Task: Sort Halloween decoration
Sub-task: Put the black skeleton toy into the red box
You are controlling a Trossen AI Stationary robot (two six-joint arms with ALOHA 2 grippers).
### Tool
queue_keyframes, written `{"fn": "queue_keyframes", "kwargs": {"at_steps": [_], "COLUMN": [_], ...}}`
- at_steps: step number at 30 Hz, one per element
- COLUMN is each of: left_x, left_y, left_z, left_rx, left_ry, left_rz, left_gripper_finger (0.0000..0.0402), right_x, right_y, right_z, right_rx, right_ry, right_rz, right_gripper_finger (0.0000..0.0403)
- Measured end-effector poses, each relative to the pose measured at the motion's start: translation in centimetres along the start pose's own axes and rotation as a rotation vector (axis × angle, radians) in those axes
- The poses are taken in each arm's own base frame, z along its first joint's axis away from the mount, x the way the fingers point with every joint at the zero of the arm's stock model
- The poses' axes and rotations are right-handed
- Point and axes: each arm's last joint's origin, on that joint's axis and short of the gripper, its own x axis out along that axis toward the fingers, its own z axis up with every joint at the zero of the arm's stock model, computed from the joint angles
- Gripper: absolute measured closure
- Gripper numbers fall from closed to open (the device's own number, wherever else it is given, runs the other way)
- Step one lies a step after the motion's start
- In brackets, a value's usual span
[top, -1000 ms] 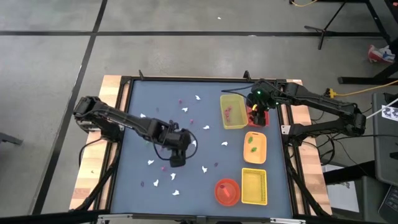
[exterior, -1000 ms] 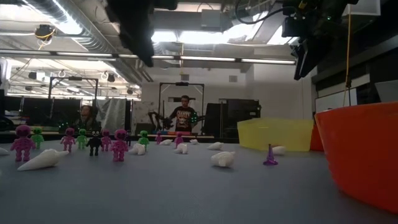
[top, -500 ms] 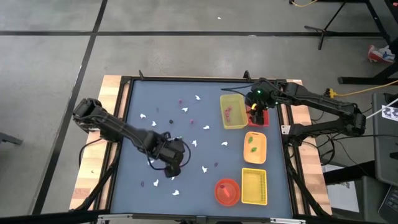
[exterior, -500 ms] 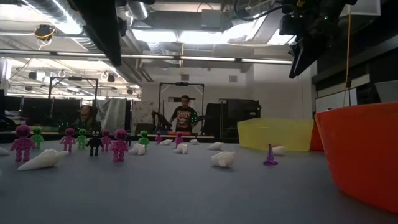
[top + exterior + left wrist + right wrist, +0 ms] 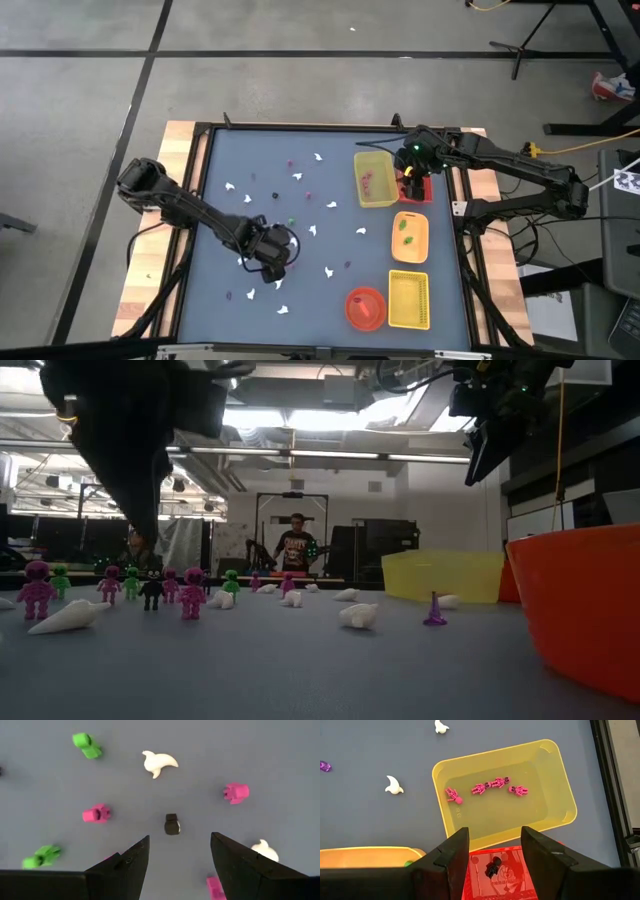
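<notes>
1. The Halloween decoration (image 5: 313,231) lies scattered over the blue-grey counter (image 5: 330,290): white ghosts, pink, green and dark bits, mostly on its left and middle
2. In the left wrist view a small dark piece (image 5: 172,824) sits on the counter just ahead of the gap between the fingers, with pink, green and white bits around it
3. The left claw (image 5: 272,262) hangs low over this cluster, fingers apart and empty
4. Four pink figures (image 5: 490,785) lie in the yellow tray (image 5: 552,780); a dark one (image 5: 492,867) lies in the red tray (image 5: 517,882)
5. The right claw (image 5: 412,175) hovers above the red tray, fingers apart, holding nothing
6. The low view shows a workshop with ceiling lights and a person (image 5: 296,545) beyond the counter
7. Since a second ago the left claw has moved toward the counter's front-left and come down; the right arm has stayed put
</notes>
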Motion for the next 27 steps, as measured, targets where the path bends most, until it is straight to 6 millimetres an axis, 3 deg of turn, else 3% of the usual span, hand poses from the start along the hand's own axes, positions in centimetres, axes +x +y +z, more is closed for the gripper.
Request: {"fn": "queue_keyframes", "kwargs": {"at_steps": [10, 27], "left_x": [2.9, 4.1], "left_y": [0.9, 1.5], "left_z": [-1.7, -2.2], "left_rx": [-0.031, -0.054], "left_ry": [-0.039, -0.109], "left_rz": [-0.034, -0.028], "left_gripper_finger": [0.0207, 0.021], "right_x": [0.0, 0.0], "right_y": [0.0, 0.0], "right_z": [0.0, 0.0], "right_rx": [0.0, 0.0], "right_ry": [0.0, 0.0], "right_rz": [0.0, 0.0], "right_gripper_finger": [0.0223, 0.0223]}}
